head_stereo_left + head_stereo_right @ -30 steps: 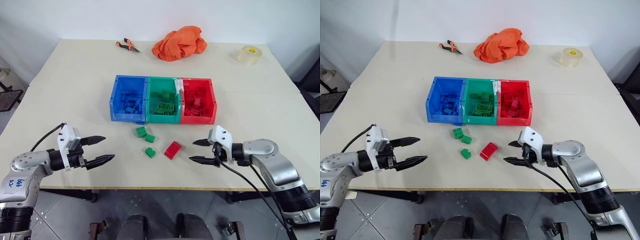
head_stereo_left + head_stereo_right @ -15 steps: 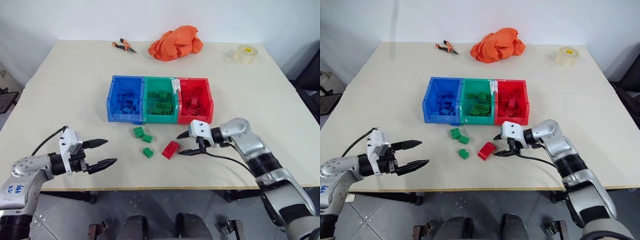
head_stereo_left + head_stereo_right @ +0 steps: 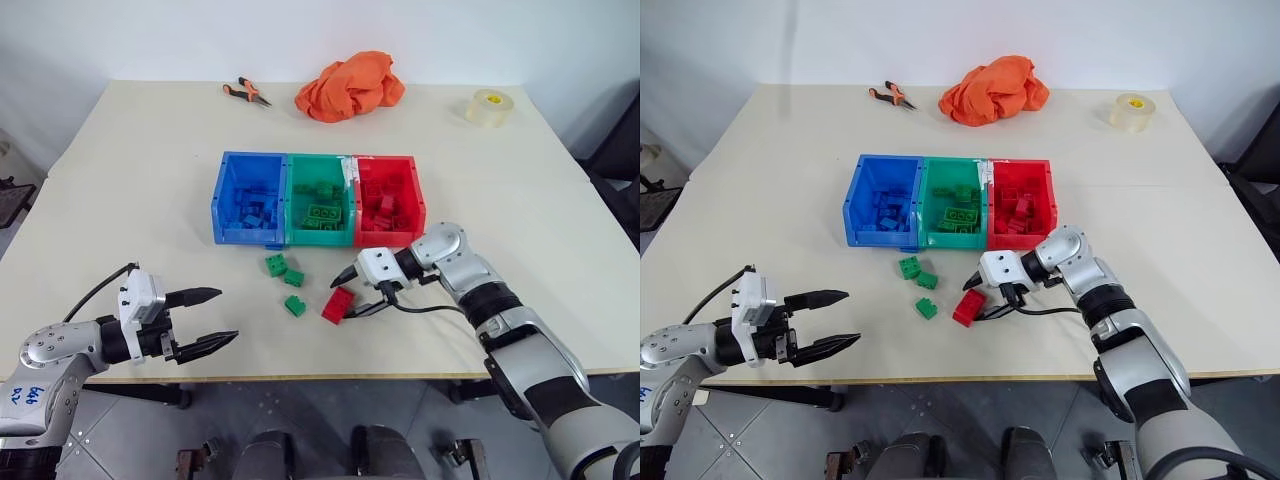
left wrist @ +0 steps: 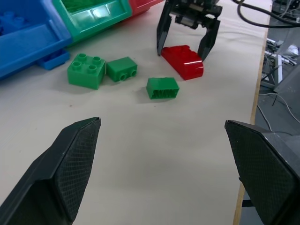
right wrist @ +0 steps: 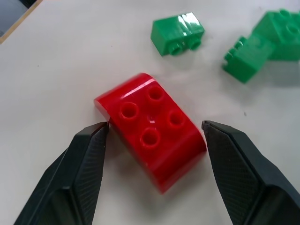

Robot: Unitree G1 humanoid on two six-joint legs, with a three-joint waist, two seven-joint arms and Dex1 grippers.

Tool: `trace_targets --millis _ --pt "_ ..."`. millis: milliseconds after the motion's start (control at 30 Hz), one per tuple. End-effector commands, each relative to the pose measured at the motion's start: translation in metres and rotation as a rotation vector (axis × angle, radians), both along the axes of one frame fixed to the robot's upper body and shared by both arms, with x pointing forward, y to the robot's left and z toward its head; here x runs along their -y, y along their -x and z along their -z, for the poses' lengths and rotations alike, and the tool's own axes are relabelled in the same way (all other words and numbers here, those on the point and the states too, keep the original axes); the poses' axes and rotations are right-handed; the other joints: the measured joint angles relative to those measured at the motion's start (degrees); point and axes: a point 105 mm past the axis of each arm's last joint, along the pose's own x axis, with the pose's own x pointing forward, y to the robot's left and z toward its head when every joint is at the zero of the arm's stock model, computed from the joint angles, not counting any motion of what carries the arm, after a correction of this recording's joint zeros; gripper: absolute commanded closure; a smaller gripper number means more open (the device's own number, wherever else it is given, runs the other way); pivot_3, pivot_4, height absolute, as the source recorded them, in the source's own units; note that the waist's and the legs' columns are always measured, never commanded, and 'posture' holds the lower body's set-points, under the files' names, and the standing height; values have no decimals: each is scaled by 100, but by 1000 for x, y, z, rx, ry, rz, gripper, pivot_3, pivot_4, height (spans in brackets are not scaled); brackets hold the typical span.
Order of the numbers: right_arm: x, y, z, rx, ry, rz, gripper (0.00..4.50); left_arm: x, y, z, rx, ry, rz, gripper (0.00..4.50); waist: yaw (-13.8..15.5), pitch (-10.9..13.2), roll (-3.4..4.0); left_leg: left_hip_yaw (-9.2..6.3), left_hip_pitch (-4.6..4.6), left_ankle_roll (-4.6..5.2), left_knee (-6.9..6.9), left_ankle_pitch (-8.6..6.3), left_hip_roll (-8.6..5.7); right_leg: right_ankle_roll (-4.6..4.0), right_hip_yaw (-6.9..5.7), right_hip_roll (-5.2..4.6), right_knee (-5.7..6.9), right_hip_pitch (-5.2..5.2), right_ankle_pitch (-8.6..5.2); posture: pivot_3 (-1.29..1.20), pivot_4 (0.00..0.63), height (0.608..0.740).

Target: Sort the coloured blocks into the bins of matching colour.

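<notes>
A red block (image 3: 338,305) lies on the table in front of the bins, studs up. My right gripper (image 3: 343,300) is open and straddles it, one finger (image 5: 89,164) on each side with a gap on both. Three green blocks (image 3: 277,264), (image 3: 295,278), (image 3: 295,305) lie just left of it. The joined bins stand behind: blue (image 3: 222,205), green (image 3: 320,236) and red (image 3: 417,205), each holding several blocks of its own colour. My left gripper (image 3: 227,315) hovers open and holds nothing, near the table's front left edge and well apart from the blocks.
At the back of the table lie an orange cloth (image 3: 350,85), pliers (image 3: 245,92) and a tape roll (image 3: 488,106). The table's front edge (image 3: 320,378) runs just below both grippers.
My right gripper has swung left across the table and turned, ending with its fingers around the red block. The left gripper has moved slightly right and toward the table's front edge. No block has moved.
</notes>
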Motion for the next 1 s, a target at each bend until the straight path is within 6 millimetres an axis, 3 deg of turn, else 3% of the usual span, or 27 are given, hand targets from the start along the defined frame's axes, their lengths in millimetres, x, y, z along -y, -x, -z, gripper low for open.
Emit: trace_targets --millis 33,200,500,733,867,1000 --pt "-1 2 1 -8 22 -46 1558 4 -2 -4 40 14 34 0 0 0 0 0 1 0 0 0 0 0 0 0 1 0 0 0 150 740" --pt "2 0 1 -46 -14 -4 3018 6 -7 -4 58 27 47 0 -6 0 0 0 3 -1 0 0 0 0 1 2 4 1 0 0 150 740" --pt "18 -5 -24 -95 -209 172 3042 10 -12 -4 69 37 53 0 21 0 1 -9 -3 -1 4 0 -3 0 2 -3 10 1 0 0 150 740" --pt "68 -18 -69 -49 -422 543 3042 12 -17 -5 76 49 54 0 28 1 1 -11 -5 -1 5 0 -4 0 -1 -11 8 1 0 0 150 740" --pt "99 -41 -99 45 -521 775 3042 16 -23 -7 87 61 65 0 24 1 1 -2 -5 -1 2 0 -4 0 -3 -9 0 1 0 0 150 740" --pt "109 -61 -107 119 -526 870 3042 20 -29 -11 103 66 86 0 7 1 1 15 1 -1 -6 0 -2 0 -15 -2 1 -7 0 0 150 740"
